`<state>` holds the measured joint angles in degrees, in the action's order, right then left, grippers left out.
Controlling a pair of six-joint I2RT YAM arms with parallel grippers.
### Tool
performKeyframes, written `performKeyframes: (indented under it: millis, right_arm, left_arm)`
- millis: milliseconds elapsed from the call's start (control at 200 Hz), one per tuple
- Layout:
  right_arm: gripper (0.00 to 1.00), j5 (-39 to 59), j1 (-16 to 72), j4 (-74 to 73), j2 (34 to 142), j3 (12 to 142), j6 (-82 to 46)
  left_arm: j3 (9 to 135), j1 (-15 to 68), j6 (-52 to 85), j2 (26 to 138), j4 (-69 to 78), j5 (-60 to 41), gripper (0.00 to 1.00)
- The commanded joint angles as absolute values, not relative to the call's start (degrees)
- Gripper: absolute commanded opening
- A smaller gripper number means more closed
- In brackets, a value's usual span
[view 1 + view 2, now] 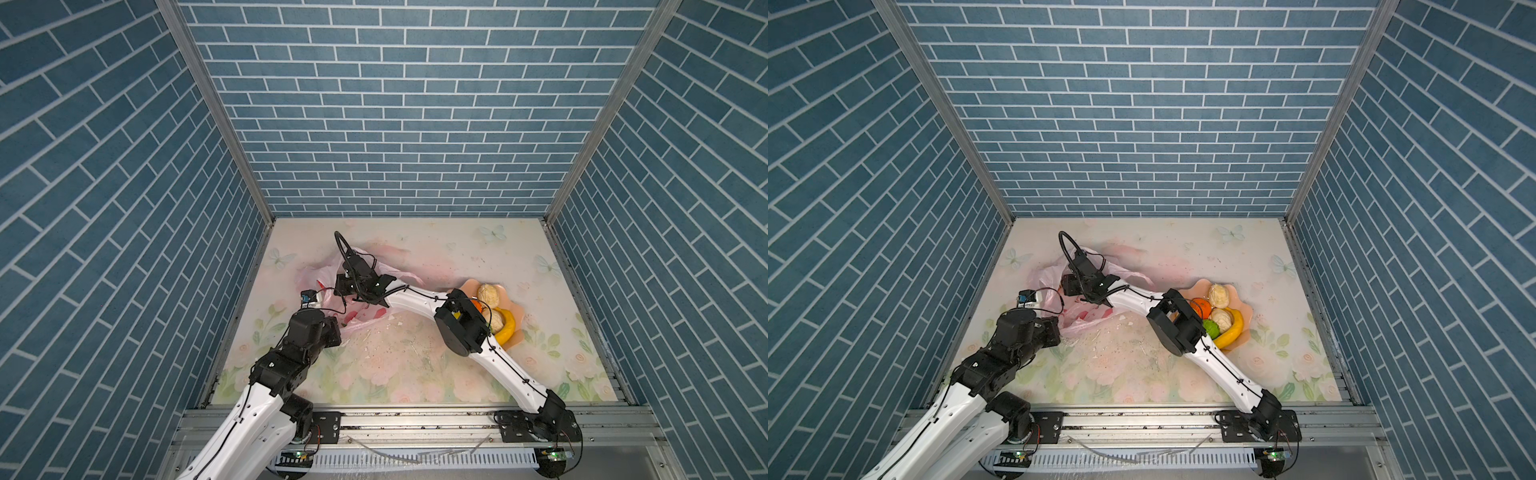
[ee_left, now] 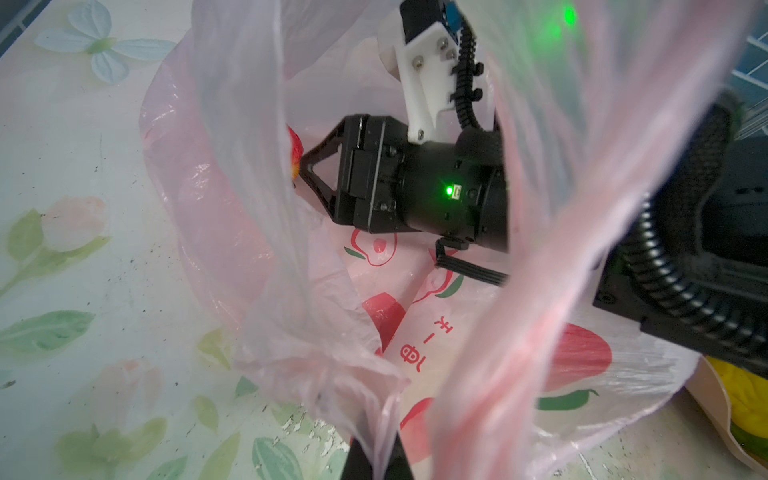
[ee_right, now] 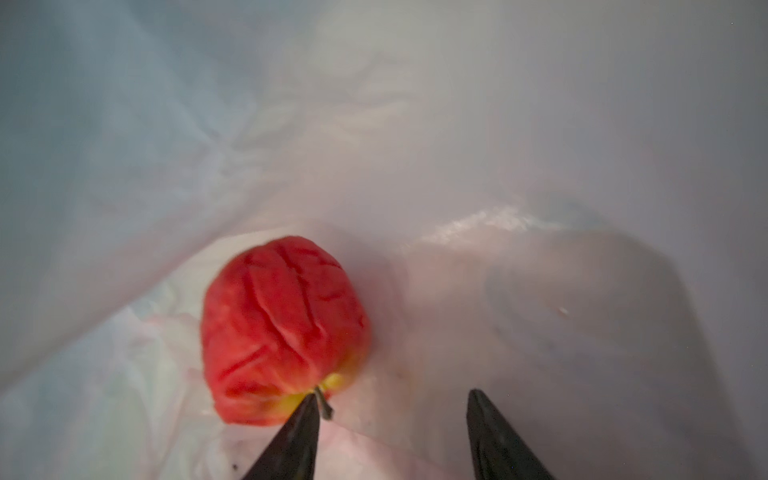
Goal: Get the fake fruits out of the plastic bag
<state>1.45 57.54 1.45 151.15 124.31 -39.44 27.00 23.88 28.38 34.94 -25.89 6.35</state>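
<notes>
Left gripper (image 2: 376,459) pinches the plastic bag (image 2: 232,232) open near the table's (image 1: 415,374) left edge, and right gripper (image 3: 394,392) is inside with its jaws apart and the red apple (image 3: 282,328) beside one tip, so it wants centring before the squeeze.

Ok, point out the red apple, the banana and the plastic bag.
red apple (image 3: 282,328), right wrist view, wrinkled red side
banana (image 1: 1234,332), a top view, mid-curve
plastic bag (image 2: 232,187), left wrist view, side wall
</notes>
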Motion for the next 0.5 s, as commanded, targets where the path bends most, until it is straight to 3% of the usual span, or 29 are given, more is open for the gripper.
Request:
performKeyframes:
  millis: [0,495]
  right_arm:
    - [0.56,-3.9,56.7,-4.0,144.7,117.3,-40.3]
    - [0.49,-24.5,56.7,-9.5,127.1,89.6,-43.0]
  left_arm:
    - [29.3,23.8,26.8,35.1,-26.1,6.9,0.06]
    - [30.4,23.7,25.6,33.7,-27.9,8.0,0.06]
